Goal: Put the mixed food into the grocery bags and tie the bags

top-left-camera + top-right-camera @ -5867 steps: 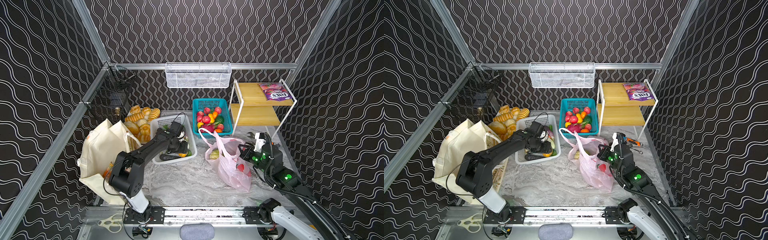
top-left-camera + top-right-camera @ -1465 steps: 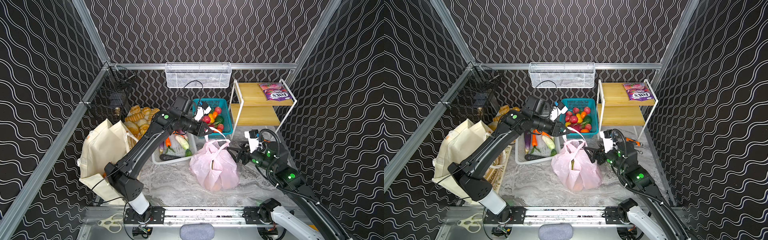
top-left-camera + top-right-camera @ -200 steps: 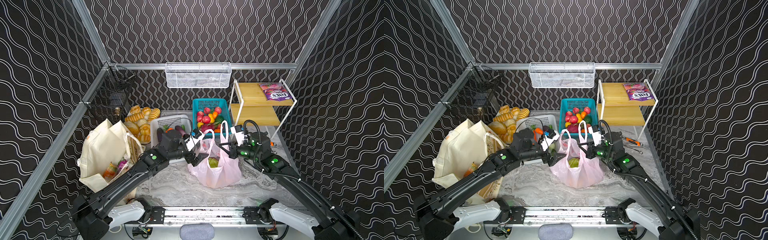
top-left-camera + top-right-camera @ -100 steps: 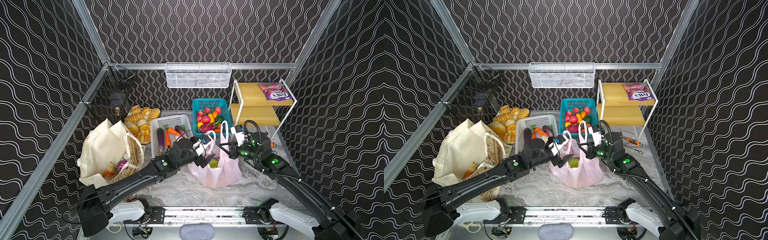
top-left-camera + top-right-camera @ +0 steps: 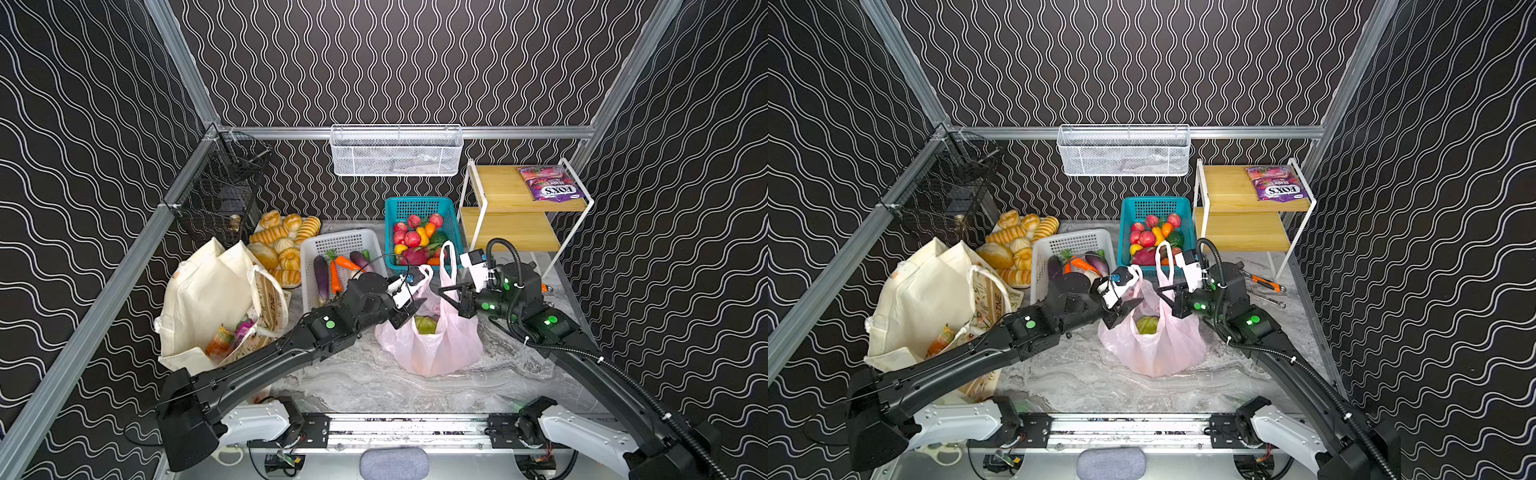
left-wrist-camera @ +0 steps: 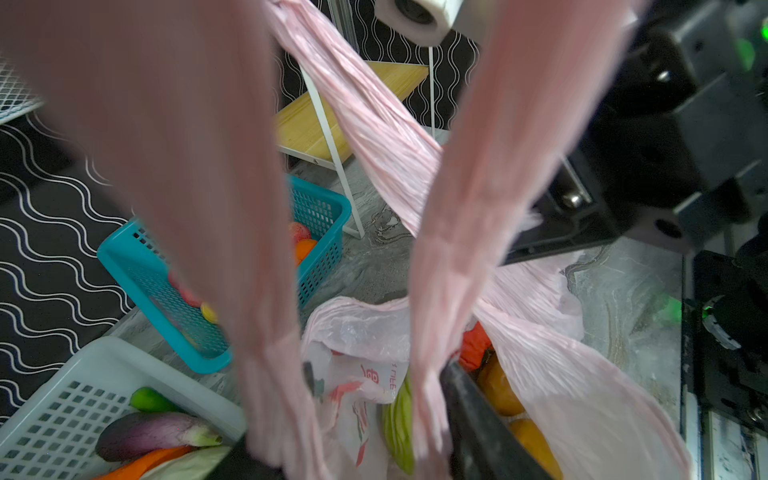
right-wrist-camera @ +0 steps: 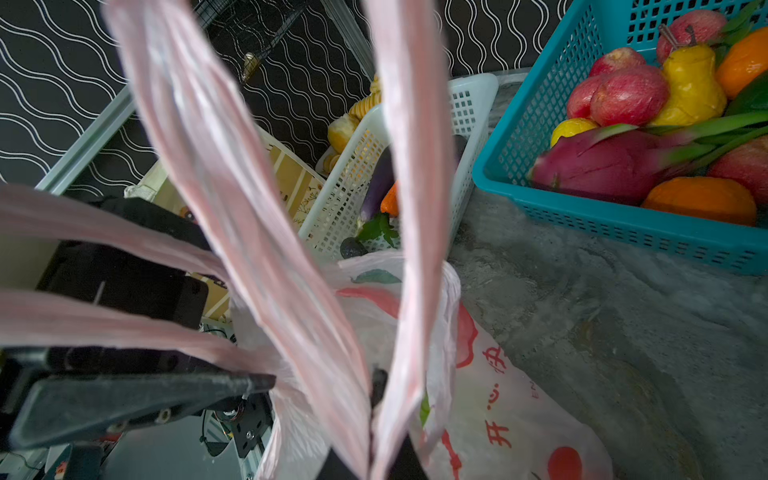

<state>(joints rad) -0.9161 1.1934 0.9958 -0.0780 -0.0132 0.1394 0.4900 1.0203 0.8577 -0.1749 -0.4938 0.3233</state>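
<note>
Top views: both show the pink plastic bag (image 5: 432, 353) standing mid-table on the marble tabletop (image 5: 374, 390); clock read with 12 at the back wall
Open room: bare marble from 5 to 7 o'clock of the bag, up to the front rail; only a narrow strip at 3 o'clock, under the right arm
Edges: teal fruit basket (image 5: 392, 208) just beside the bag at 12 o'clock; white basket (image 5: 309, 249) at 10 o'clock; wooden shelf rack (image 5: 511, 228) at 2 o'clock; canvas tote (image 5: 208, 299) at 9 o'clock, near the left frame
Grip, left: left gripper (image 5: 410, 311) at the bag's 9 o'clock rim; jaws stand apart with both strands of one handle loop (image 6: 457, 249) between them, not pinched
Grip, right: right gripper (image 5: 446, 295) at the 3 o'clock rim; clenched on the other loop (image 7: 415, 166) of the pink plastic bag
Writing: red Chinese characters on the bag, 开心 readable (image 7: 494, 432); white "FOX'S" on the FOX'S pouch (image 5: 548, 189), top shelf, upside down to the camera; "INE" on the tote's side (image 5: 994, 305)
Bag axis: upright, mouth up, long axis vertical; loops rise toward 12 o'clock
Contents: green cabbage (image 5: 426, 325) shows in the mouth; round orange vegetable (image 6: 500, 388) beside it
Tote: slumped, mouth toward 4 o'clock; orange packet (image 5: 218, 343) and purple snack pouch (image 5: 245, 328) inside
</note>
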